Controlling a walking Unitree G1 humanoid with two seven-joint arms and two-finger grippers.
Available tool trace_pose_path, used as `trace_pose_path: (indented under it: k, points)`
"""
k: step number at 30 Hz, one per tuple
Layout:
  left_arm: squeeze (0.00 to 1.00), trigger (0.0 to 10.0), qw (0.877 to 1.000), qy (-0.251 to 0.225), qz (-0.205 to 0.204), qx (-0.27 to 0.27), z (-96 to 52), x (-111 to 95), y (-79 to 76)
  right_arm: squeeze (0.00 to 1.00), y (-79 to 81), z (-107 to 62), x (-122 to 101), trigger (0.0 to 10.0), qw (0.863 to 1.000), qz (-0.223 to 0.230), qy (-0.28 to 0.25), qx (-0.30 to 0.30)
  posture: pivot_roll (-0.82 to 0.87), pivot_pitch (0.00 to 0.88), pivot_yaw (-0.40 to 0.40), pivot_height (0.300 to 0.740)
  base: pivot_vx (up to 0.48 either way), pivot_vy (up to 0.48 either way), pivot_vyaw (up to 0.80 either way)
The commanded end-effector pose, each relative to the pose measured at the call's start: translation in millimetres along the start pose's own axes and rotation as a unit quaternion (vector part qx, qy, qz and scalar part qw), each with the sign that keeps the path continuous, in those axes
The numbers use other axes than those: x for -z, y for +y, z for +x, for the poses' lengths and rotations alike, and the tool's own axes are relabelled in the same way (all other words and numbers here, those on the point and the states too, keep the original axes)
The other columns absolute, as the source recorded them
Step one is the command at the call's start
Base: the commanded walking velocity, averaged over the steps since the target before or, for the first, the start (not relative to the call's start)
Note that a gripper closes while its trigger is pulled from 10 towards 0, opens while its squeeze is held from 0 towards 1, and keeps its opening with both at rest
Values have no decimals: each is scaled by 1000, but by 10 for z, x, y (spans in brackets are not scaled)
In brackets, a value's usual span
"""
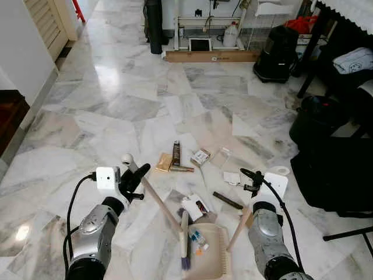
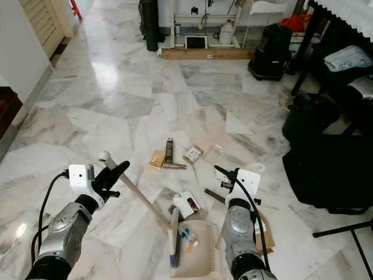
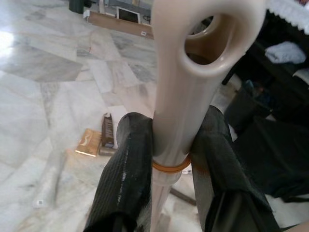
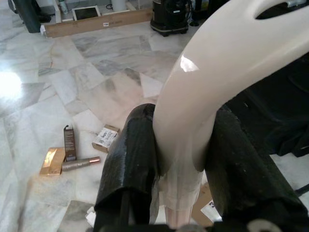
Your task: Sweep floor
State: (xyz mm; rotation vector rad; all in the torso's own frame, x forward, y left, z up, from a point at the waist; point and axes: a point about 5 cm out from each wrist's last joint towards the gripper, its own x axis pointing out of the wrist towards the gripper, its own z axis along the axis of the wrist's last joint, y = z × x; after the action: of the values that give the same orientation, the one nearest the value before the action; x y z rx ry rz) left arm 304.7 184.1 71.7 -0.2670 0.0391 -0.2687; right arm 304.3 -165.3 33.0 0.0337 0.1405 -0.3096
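My left gripper is shut on the cream handle of a broom; the handle slants down to the brush head at the dustpan's left edge. In the left wrist view the black fingers clamp the handle just below its hanging hole. My right gripper is shut on the white top of the dustpan handle. The beige dustpan lies on the floor between my arms with small blue and orange bits in it. Litter lies ahead: a brown box, a dark tube, a small carton, a white packet.
Black bags and a dark table crowd the right side. A black vacuum and a long cardboard box stand at the far end. A wall and louvred door run along the left. Open marble floor lies ahead.
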Motion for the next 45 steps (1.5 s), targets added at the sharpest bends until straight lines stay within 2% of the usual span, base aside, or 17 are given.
trace_pose_path:
  k: [1,4,7,14,17,20,22,23,29,30,31,33,34,38,42,45]
  points:
    - [0,10000,999,-12,-32,7,6,-55,0,0,-21,-62,145,10000,999,6,37,4,53,91,-14,740,0,0,0]
    - [0,10000,998,-25,-63,11,15,-132,18,0,-12,-63,148,10000,999,6,38,3,58,88,-13,740,0,0,0]
    - [0,10000,995,-22,-90,45,3,-178,-23,0,10,-64,147,10000,999,6,39,0,64,79,-9,740,0,0,0]
    - [0,10000,992,-27,-101,69,-14,-312,-41,0,27,-72,156,10000,999,9,41,1,74,69,0,740,0,0,0]
    - [0,10000,996,-40,-59,57,-4,-417,-28,0,39,-77,159,10000,999,10,41,0,74,68,4,740,0,0,0]
    - [0,10000,996,-44,-49,56,-4,-454,-31,0,42,-78,159,10000,999,11,41,0,73,68,5,740,0,0,0]
    - [0,10000,996,-73,-24,48,6,-600,-56,0,46,-77,157,10000,999,12,41,0,76,66,6,740,0,0,0]
    - [0,10000,994,-99,8,33,8,-723,-64,0,47,-75,154,10000,999,13,40,-1,76,66,6,740,0,0,0]
    - [0,10000,986,-149,67,-33,-19,-909,-6,0,54,-67,141,10000,999,14,38,-4,76,62,5,740,0,0,0]
    - [0,10000,983,-158,74,-54,-29,-933,22,0,57,-64,135,10000,999,13,37,-5,75,60,4,740,0,0,0]
    - [0,10000,977,-165,104,-90,-50,-945,83,0,68,-60,120,10000,999,12,32,-12,75,59,2,740,0,0,0]
    - [0,10000,973,-150,152,-89,-58,-874,76,0,81,-56,105,10000,999,10,27,-21,81,59,-3,740,0,0,0]
    - [0,10000,972,-130,175,-85,-69,-758,49,0,93,-57,92,10000,999,14,22,-25,81,59,-3,740,0,0,0]
    - [0,10000,975,-106,165,-103,-132,-524,29,0,116,-53,22,10000,999,28,-3,-39,67,55,-9,740,0,0,0]
    - [0,10000,976,-97,158,-112,-164,-431,34,0,92,-51,-10,10000,999,32,-15,-39,67,51,-11,740,0,0,0]
    - [0,10000,976,-72,178,-105,-183,-277,7,0,32,-60,-20,10000,998,47,-24,-32,81,25,-8,740,0,0,0]
